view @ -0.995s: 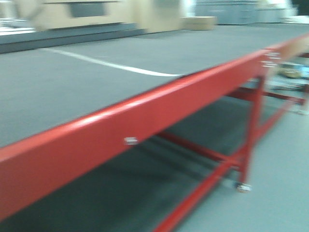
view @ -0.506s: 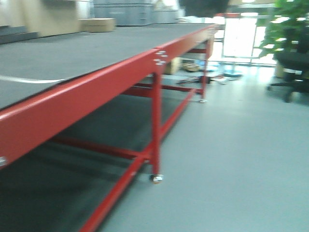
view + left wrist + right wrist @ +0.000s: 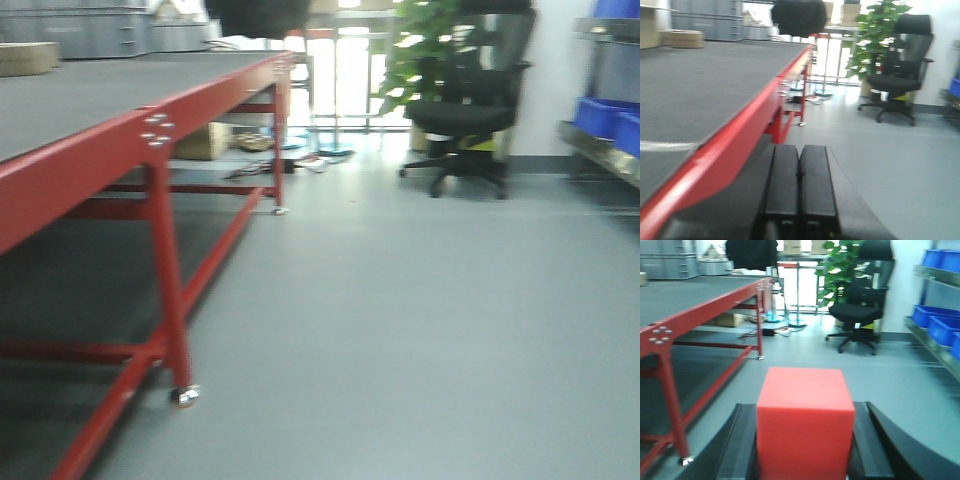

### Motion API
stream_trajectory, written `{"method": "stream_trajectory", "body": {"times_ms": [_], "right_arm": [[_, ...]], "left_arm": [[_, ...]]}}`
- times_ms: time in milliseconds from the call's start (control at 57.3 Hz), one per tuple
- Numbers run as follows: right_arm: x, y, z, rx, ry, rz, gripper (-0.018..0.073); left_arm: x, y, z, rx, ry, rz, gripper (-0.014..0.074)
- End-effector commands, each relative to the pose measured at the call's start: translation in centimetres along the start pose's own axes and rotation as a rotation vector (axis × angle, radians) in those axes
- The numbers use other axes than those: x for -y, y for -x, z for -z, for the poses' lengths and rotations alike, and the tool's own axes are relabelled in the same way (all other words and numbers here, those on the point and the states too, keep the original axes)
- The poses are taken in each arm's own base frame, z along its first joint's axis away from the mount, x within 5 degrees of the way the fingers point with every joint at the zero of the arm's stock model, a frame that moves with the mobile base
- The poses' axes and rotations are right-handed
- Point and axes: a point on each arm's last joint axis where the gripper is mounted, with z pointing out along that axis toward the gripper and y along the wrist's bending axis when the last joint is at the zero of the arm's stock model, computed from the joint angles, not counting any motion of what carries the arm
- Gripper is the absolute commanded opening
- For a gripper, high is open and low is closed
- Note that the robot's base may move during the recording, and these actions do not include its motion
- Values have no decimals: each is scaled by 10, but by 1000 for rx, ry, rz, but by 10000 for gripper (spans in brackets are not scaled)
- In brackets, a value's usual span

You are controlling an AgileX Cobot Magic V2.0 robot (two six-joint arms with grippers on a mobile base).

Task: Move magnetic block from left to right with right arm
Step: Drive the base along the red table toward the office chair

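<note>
We take the long red-framed table (image 3: 70,175) as our reference. The magnetic block (image 3: 805,422), a plain red cube, is not on the table's dark grey top. In the right wrist view it sits off the table's right side, out past the red rail, with only grey floor (image 3: 420,330) behind it. The right gripper (image 3: 805,442) is clamped on the block, and its black fingers (image 3: 740,445) press against the cube's two side faces so that the cube fills the gap between them. We cannot see the cube's underside. The left gripper (image 3: 800,185) is closed on nothing, its two black pads (image 3: 782,185) meeting flat along a thin seam. It hovers just off the table's right edge, well above the height of the rail, which runs away along its left. A white strip (image 3: 665,146) lies on the tabletop near that rail. At the table's far left, a tan cardboard box (image 3: 25,57) rests on top. Beyond the table's far end stand a black office chair (image 3: 460,115) and a green plant (image 3: 420,40). Blue bins (image 3: 610,115) sit on a shelf well to the table's right. All views are somewhat blurred.
</note>
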Motion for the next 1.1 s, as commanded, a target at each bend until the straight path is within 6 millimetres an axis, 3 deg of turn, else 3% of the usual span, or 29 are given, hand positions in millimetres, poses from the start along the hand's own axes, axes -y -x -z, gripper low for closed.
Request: {"method": "stream_trajectory", "body": {"times_ms": [0, 1083], "right_arm": [[0, 15, 1, 97, -5, 12, 319], [0, 15, 1, 97, -5, 12, 319]], "left_arm": [[0, 6, 1, 92, 1, 3, -126], [0, 6, 1, 92, 1, 3, -126]]}}
